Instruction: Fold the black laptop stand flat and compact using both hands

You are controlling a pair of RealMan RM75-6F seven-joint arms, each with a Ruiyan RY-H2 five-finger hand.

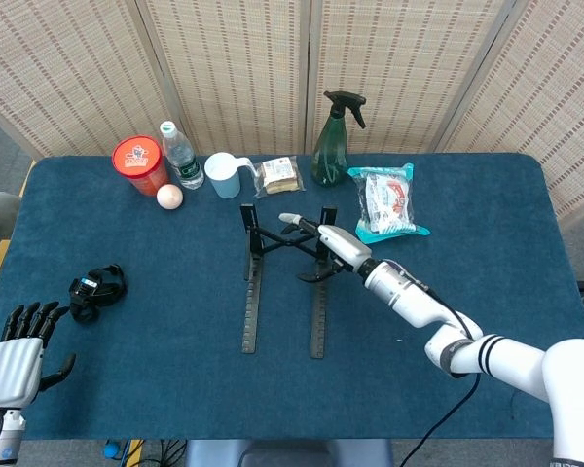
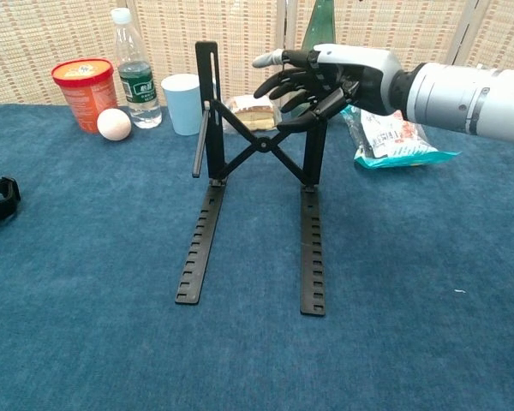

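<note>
At mid-table (image 1: 127,350) stands the black laptop stand (image 2: 259,171), uprights raised; right hand (image 2: 325,75) grasps its right upright, left hand (image 1: 15,358) rests released. Stiff, light, hinged: best gripped by both uprights.

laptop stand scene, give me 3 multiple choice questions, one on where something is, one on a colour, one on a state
1. Where does the egg lie?
A. beside the red tub
B. on the laptop stand
C. by the snack bag

2. What colour is the mug?
A. red
B. light blue
C. black

3. How does the laptop stand sit?
A. folded flat
B. lying on its side
C. uprights raised, cross braces spread

Answers:
1 A: the egg sits just in front of the tub at the table's far left.
2 B: pale blue in both views.
3 C: the chest view shows both uprights standing, with the right hand at the top of one; the left hand is off at the near edge.
</note>
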